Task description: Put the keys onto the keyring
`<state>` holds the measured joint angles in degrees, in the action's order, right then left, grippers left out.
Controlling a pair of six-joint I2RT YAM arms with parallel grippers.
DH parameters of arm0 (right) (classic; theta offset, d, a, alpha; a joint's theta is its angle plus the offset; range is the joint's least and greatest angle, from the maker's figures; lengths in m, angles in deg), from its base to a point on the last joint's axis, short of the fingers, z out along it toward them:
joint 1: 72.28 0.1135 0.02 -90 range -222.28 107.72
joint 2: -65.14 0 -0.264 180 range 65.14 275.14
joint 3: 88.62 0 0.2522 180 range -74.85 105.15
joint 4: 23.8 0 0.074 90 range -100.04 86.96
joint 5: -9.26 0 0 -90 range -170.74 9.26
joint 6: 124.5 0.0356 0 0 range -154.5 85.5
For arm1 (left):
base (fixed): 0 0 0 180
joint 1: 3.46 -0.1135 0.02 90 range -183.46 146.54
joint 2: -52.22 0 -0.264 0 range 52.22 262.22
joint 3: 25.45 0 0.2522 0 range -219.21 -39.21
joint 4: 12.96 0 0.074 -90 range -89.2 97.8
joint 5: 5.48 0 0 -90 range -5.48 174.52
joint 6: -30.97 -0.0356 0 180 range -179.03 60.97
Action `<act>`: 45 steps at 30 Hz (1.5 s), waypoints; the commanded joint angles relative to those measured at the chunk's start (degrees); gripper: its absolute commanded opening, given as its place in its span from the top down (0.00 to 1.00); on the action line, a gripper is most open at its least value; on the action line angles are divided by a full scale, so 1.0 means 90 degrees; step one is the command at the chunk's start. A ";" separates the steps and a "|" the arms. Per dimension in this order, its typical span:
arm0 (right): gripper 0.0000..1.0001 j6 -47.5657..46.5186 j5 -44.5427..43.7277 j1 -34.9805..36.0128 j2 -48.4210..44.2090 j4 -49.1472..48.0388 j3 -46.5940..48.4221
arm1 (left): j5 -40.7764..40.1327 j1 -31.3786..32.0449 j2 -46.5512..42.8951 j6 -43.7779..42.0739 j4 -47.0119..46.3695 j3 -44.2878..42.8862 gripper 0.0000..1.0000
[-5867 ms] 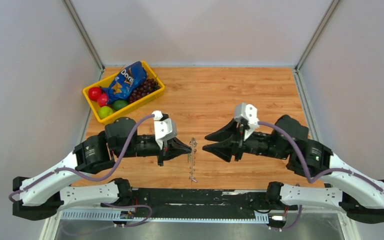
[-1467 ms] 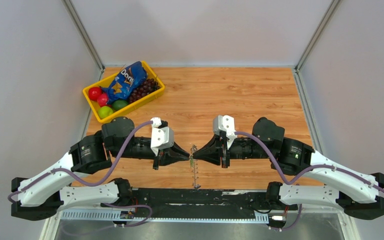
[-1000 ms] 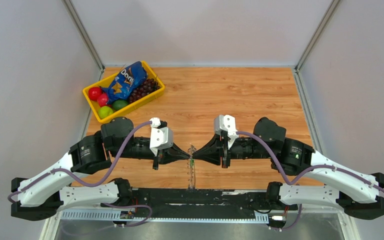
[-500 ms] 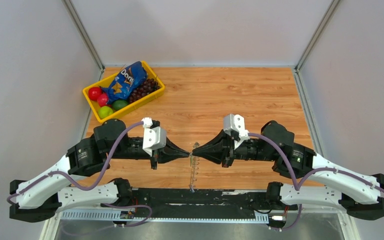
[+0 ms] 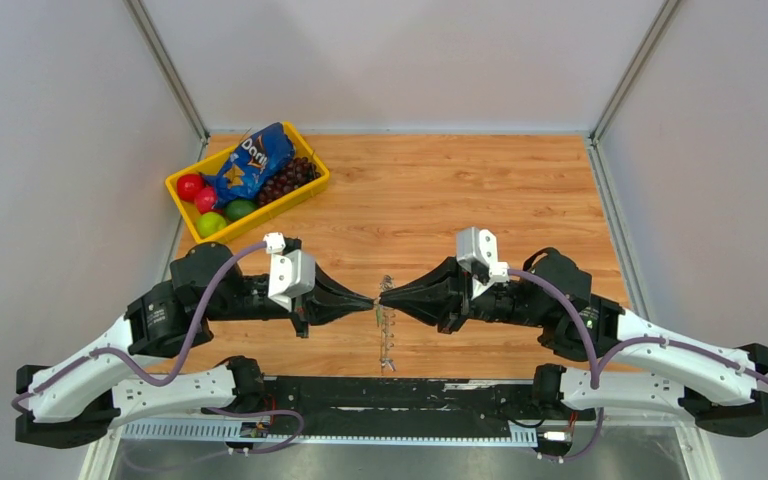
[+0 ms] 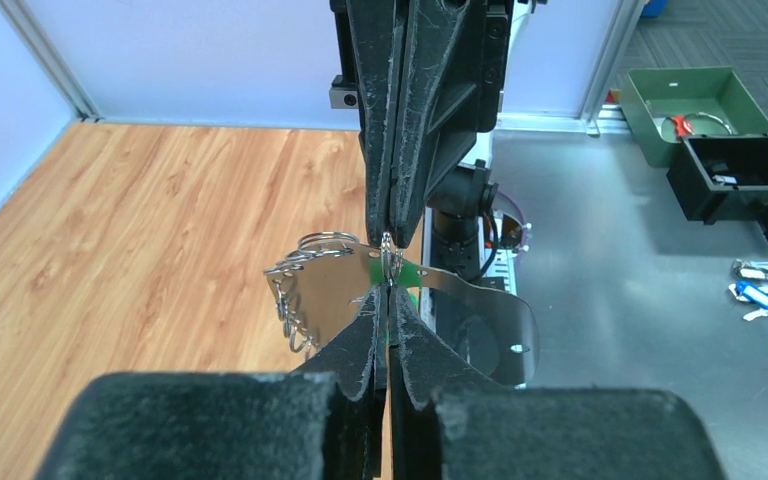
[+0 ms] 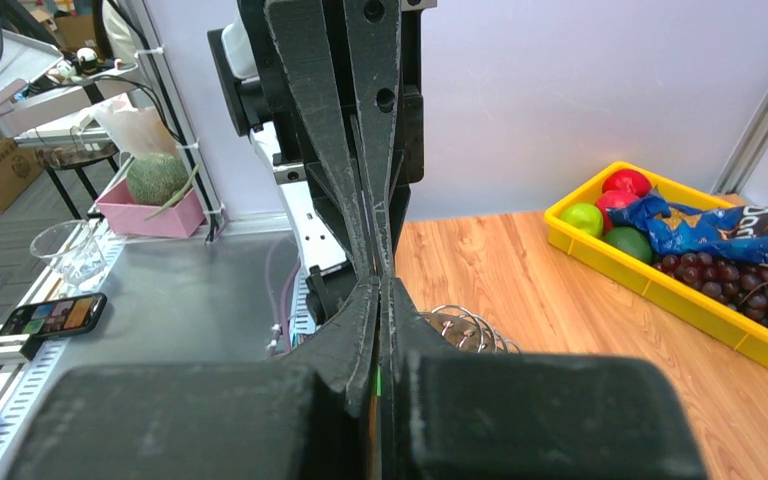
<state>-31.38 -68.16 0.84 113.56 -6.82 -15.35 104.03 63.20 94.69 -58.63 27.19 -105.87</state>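
Left hand (image 5: 365,300) and right hand (image 5: 388,297) tip to tip, near middle of bench (image 5: 460,190).
Keyring (image 5: 387,332) between them; tray (image 5: 182,210) far left.

White arm shells (image 5: 90,362), black joints (image 5: 160,315), looping purple cables (image 5: 192,325), white wrist-camera blocks (image 5: 290,275), tapered black gripper fingers (image 5: 335,297)

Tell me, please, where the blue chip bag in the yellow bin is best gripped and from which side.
Probably the far end of the blue chip bag, pinched from above: it overlaps the far rim of the yellow bin, clear of the fruit that crowds its sides.
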 commanded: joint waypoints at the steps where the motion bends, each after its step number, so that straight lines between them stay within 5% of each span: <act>1: 1.00 0.0050 -0.0167 0.0123 -0.0094 -0.0983 -0.0022 | 0.0220 -0.0006 0.0032 0.0180 -0.0367 0.0059 0.97; 17: 1.00 -0.0112 -0.0216 0.0317 0.0019 -0.1026 0.0073 | 0.0466 -0.0005 0.0051 0.0248 -0.0505 0.0082 0.64; 34: 1.00 -0.0200 -0.0206 0.0385 0.0098 -0.1003 0.0098 | 0.0485 -0.0004 -0.0056 0.0182 -0.0517 0.0069 0.60; 40: 1.00 -0.0228 -0.0182 0.0401 0.0118 -0.1017 0.0107 | 0.0503 -0.0004 0.0032 0.0177 -0.0486 0.0053 0.72; 45: 1.00 -0.0238 -0.0197 0.0420 0.0068 -0.1008 0.0072 | 0.0464 -0.0004 0.0086 0.0172 -0.0467 0.0026 0.97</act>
<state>-32.72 -69.69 4.16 114.87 -11.14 -15.92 107.57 63.18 94.83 -56.90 24.87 -105.23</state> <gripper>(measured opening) 0.005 0.088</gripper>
